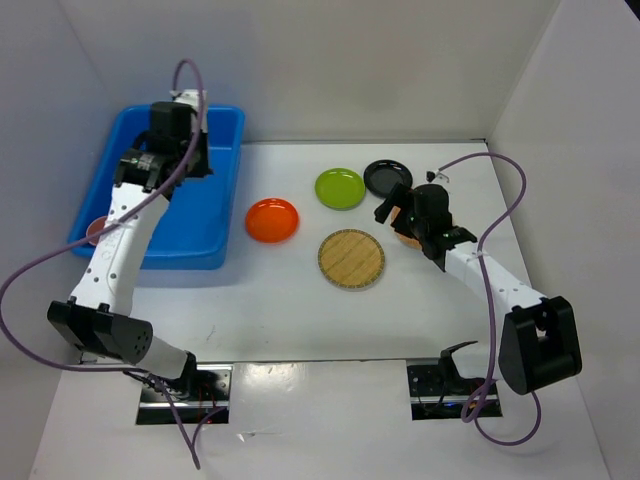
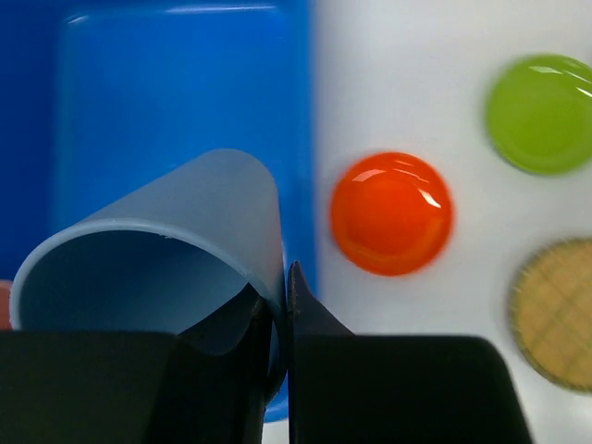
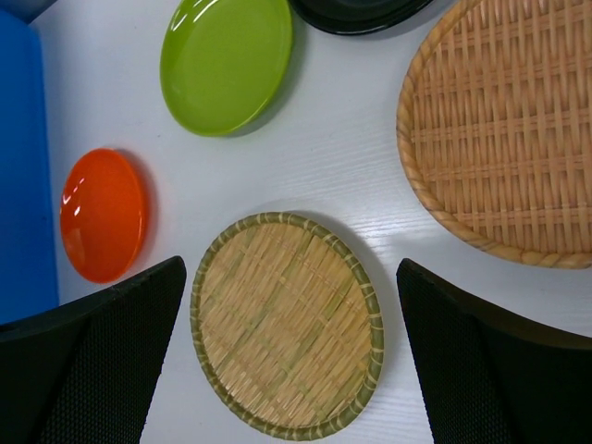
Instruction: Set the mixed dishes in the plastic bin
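My left gripper is shut on the rim of the blue cup, one finger inside it and one outside. It holds the cup tilted over the plastic bin. From above, the left gripper hangs over the bin's far half. A pinkish dish shows at the bin's left side. On the table lie the orange plate, lime-green plate, black plate and a woven plate. My right gripper is open above a second woven plate, beside the first.
White walls close in the table at the back and both sides. The bin stands at the far left, its right wall next to the orange plate. Purple cables loop off both arms.
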